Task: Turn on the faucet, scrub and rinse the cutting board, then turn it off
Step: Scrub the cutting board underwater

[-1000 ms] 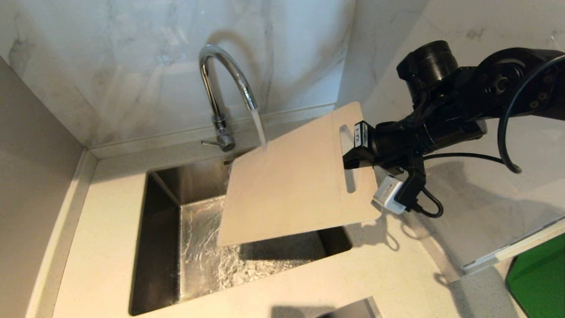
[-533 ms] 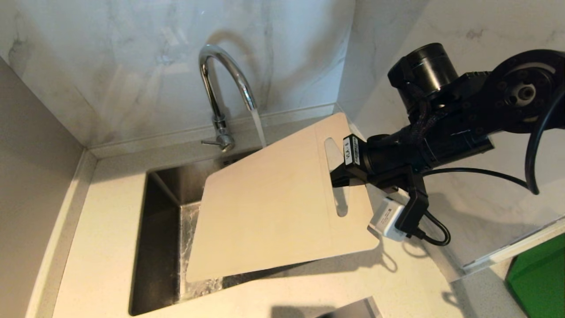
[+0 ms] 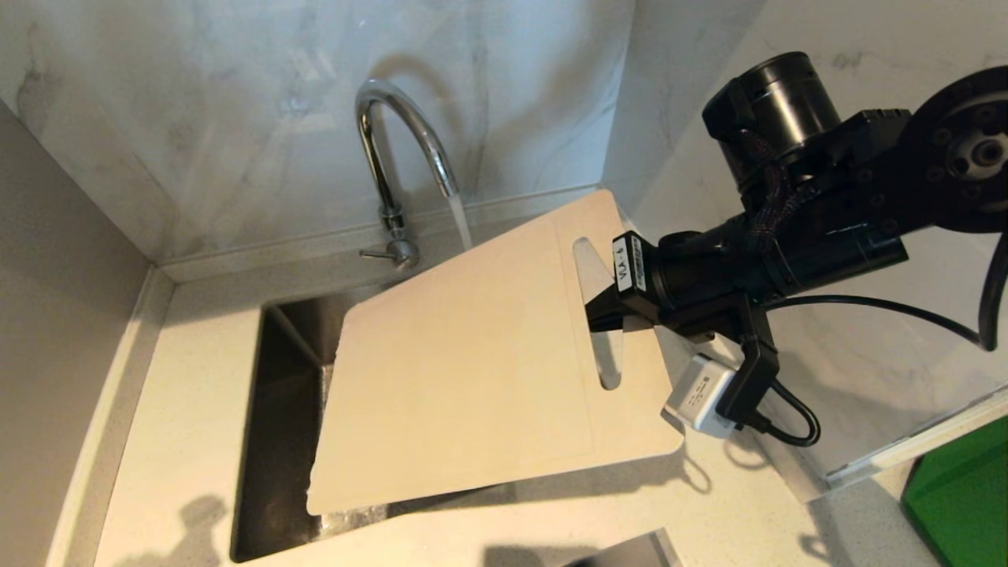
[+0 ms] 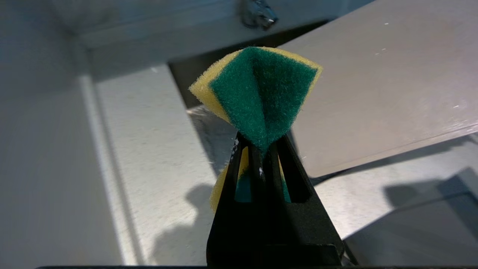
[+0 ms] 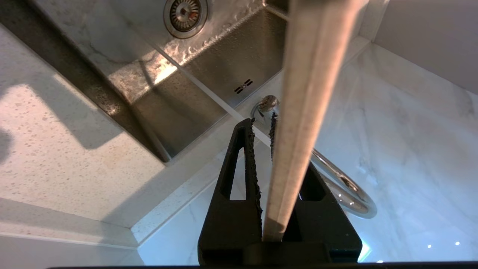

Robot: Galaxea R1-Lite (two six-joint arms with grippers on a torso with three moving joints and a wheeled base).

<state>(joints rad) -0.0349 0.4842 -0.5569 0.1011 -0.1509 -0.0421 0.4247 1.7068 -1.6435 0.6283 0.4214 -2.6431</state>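
Right tool (image 3: pixel 602 311) clamping cutting board (image 3: pixel 472 378), white wrist label (image 3: pixel 622 266) readable

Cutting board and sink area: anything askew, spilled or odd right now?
Nothing damaged or spilled. The cutting board hangs tilted over the sink in the right hand, while the faucet runs behind its far edge. The left hand pinches the sponge folded.

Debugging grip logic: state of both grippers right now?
Left gripper: shut on the sponge, beside the sink.
Right gripper: shut on the cutting board at its slotted end, holding it tilted over the sink.
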